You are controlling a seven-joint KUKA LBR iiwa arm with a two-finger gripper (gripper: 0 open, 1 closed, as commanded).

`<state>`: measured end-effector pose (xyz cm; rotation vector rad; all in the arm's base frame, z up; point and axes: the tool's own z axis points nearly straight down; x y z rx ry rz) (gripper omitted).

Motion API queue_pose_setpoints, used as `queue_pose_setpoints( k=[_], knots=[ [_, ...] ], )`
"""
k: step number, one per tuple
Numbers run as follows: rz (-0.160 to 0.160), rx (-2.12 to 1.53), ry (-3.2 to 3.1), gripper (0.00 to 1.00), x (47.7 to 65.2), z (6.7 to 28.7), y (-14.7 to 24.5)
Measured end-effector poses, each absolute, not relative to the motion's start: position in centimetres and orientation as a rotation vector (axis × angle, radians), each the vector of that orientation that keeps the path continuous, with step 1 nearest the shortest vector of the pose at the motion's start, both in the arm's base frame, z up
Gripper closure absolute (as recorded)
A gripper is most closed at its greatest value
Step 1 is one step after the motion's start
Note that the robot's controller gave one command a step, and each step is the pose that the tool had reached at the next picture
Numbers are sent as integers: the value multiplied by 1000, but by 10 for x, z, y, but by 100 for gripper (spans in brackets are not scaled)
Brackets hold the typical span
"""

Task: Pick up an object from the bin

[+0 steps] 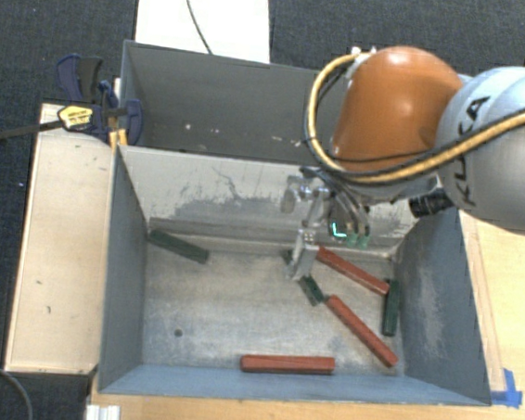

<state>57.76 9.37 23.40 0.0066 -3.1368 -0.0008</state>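
Note:
My gripper (301, 263) hangs below the orange cover in the bin's back right part, its metal finger pointing down at the floor. Right under its tip lies a dark green bar that meets a long red-brown stick (360, 331) that runs diagonally toward the front right. A second red-brown stick (353, 270) lies just right of the finger, angled toward the right wall. Nothing shows between the fingers.
A dark green bar (389, 313) stands along the right wall. Another dark green bar (178, 245) lies at the back left. A red-brown stick (287, 365) lies flat along the front wall. The arm and orange cover overhang the back right corner.

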Motion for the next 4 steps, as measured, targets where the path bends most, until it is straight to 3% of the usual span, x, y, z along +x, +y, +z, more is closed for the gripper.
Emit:
queue_pose_setpoints(
  k=[1,2,3,4],
  knots=[
    [-2,856,-3019,0,550,68,70],
    [8,1149,-2930,0,526,152,-51],
    [4,1314,-2863,0,523,214,-31],
    [-7,1500,-2754,0,494,80,-58]
  ],
)
